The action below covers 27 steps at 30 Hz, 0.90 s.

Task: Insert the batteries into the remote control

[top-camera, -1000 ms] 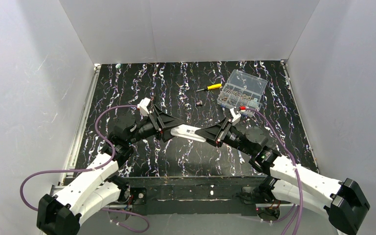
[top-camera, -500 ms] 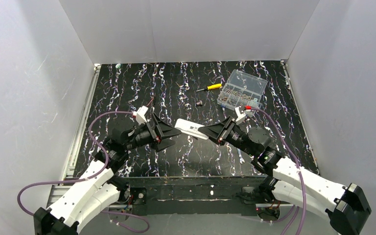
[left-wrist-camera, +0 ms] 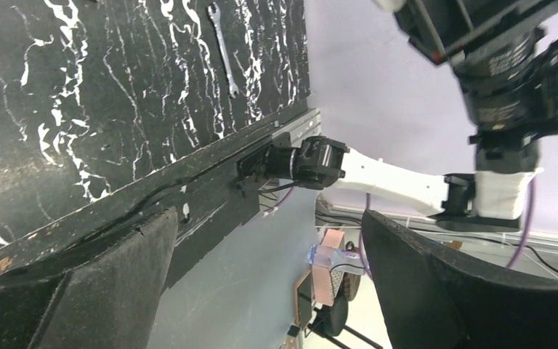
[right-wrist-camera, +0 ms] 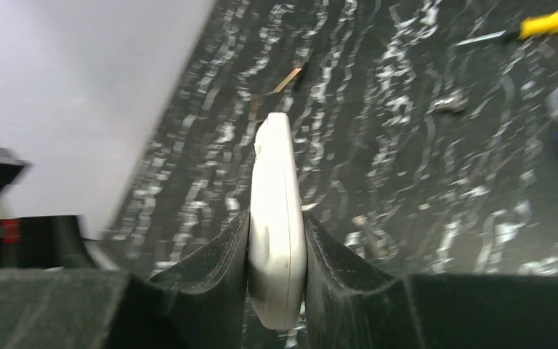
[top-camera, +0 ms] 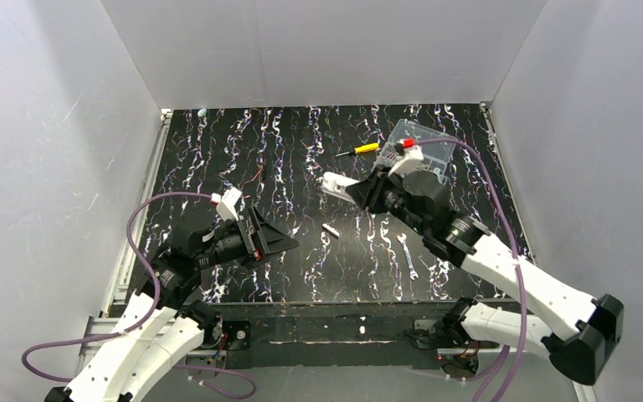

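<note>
My right gripper (top-camera: 358, 193) is shut on the white remote control (top-camera: 333, 183) and holds it in the air over the table's far middle. In the right wrist view the remote (right-wrist-camera: 276, 167) stands edge-on between the two black fingers, with the gripper (right-wrist-camera: 276, 225) clamped on its lower half. My left gripper (top-camera: 285, 243) is open and empty, high over the near left of the table. In its own view the left gripper (left-wrist-camera: 269, 240) points past the table's front edge. I see no green batteries in any view.
A small white-silver stick (top-camera: 331, 229) lies mid-table. A small wrench (top-camera: 408, 255) lies near the front right. A yellow screwdriver (top-camera: 358, 150) and a clear parts box (top-camera: 431, 149) sit at the far right. White walls enclose the black marbled table (top-camera: 218, 151).
The left gripper let go of the remote and drew back to the near left. The right gripper carried the remote up and toward the far middle. A white-silver stick now shows mid-table.
</note>
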Each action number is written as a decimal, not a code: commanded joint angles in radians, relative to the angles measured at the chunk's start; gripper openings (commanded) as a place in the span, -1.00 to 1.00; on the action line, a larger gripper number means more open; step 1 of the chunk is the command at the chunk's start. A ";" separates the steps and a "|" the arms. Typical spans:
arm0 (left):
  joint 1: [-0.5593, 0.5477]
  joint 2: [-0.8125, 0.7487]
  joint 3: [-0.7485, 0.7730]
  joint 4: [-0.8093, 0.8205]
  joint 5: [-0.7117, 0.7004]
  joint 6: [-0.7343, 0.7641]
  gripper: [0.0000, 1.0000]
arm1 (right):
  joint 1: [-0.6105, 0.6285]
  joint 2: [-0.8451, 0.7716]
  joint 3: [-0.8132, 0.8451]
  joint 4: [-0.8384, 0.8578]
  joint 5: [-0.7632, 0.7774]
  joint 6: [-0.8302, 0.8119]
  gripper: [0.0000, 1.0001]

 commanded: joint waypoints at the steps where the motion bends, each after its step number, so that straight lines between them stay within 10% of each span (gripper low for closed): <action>1: -0.002 -0.026 0.042 -0.117 -0.007 0.068 0.96 | -0.002 0.134 0.151 -0.096 0.069 -0.433 -0.97; 13: -0.001 -0.095 0.136 -0.421 -0.128 0.161 0.97 | 0.009 0.510 0.355 -0.015 0.040 -1.004 -0.97; 27: -0.001 -0.152 0.186 -0.558 -0.196 0.178 0.97 | 0.080 0.990 0.703 -0.050 0.294 -1.315 -0.97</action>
